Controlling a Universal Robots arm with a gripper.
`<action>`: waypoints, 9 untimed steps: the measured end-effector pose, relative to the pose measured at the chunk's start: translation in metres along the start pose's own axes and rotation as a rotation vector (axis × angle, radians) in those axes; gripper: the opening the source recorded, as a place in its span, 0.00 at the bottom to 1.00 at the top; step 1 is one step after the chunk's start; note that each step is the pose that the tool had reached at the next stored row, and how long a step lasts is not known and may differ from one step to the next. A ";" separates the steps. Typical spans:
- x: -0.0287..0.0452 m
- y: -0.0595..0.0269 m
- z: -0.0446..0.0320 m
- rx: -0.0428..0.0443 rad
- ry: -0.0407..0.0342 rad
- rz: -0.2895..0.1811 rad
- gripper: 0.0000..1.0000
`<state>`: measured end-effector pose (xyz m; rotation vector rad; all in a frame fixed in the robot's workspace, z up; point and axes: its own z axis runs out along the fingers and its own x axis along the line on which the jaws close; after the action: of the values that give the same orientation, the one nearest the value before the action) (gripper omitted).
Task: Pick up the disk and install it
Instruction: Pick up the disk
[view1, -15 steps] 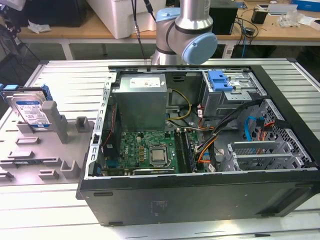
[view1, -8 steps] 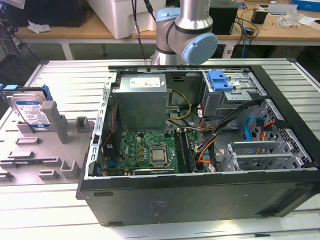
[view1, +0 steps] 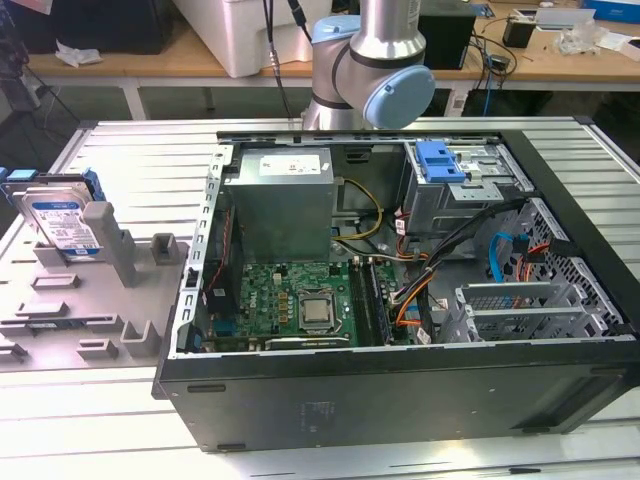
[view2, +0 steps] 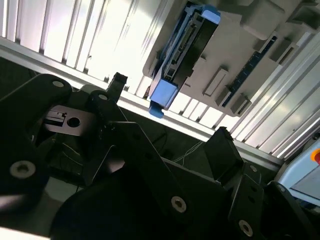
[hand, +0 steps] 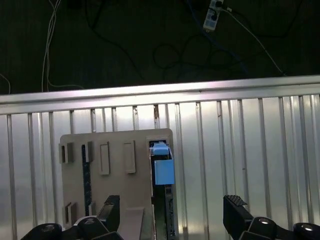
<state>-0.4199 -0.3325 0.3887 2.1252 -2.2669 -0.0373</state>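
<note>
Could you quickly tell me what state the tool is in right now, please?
The tool is open and holds nothing; the disk stands in its holder, ungripped.

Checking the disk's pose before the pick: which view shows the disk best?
The exterior view: the disk stands leaning in the grey fixture, label face showing. Both wrist views show it edge-on, mostly its blue carrier.

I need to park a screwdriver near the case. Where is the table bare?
Bare: the ribbed table behind the grey fixture tray, beside the case, and the strip in front of both. Crowded: the tray, with its blocks and the disk, and the cabled case interior.
</note>
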 end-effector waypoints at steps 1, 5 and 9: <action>0.0000 0.0000 0.0000 0.0000 0.0000 0.000 0.90; 0.0000 0.0000 0.0000 0.0000 0.0000 -0.001 0.90; 0.0000 0.0036 0.0006 0.0003 0.0013 -0.024 0.90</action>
<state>-0.4236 -0.3323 0.3883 2.1518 -2.2410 -0.0362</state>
